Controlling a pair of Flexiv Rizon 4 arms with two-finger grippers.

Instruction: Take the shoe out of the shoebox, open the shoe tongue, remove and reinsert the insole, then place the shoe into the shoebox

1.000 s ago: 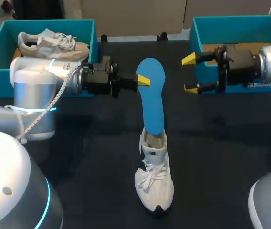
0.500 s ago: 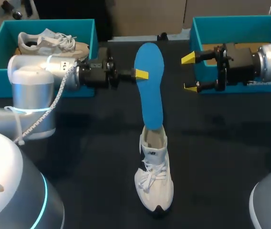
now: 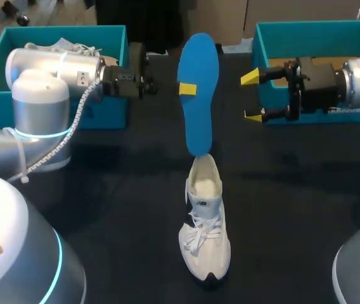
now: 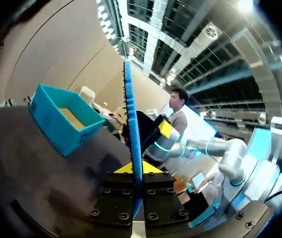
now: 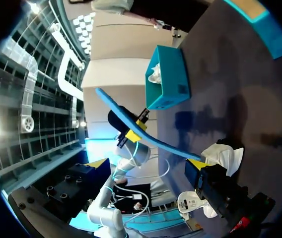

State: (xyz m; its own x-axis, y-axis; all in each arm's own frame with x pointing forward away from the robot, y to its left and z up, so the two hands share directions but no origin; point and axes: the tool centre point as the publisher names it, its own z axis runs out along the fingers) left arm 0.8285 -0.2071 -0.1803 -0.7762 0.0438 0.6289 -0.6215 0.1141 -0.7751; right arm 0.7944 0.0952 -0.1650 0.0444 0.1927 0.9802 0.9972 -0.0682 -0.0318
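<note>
The dark desk (image 3: 104, 190), seen from overhead, carries the white sneaker (image 3: 204, 221), well apart from the right teal shoebox (image 3: 275, 31). The blue insole (image 3: 196, 95) hangs upright, its lower tip at the heel opening. I'd lift it fully clear, then feed it back slowly. In the left wrist view, the left jaws pinch the insole edge-on: thin, bendy foam. In the right wrist view, the right jaws gape wide and empty, with the insole bowed ahead.

On the dark table (image 3: 104, 190), a spare pale shoe (image 3: 66, 44) lies in the far left teal box (image 3: 107, 114).
</note>
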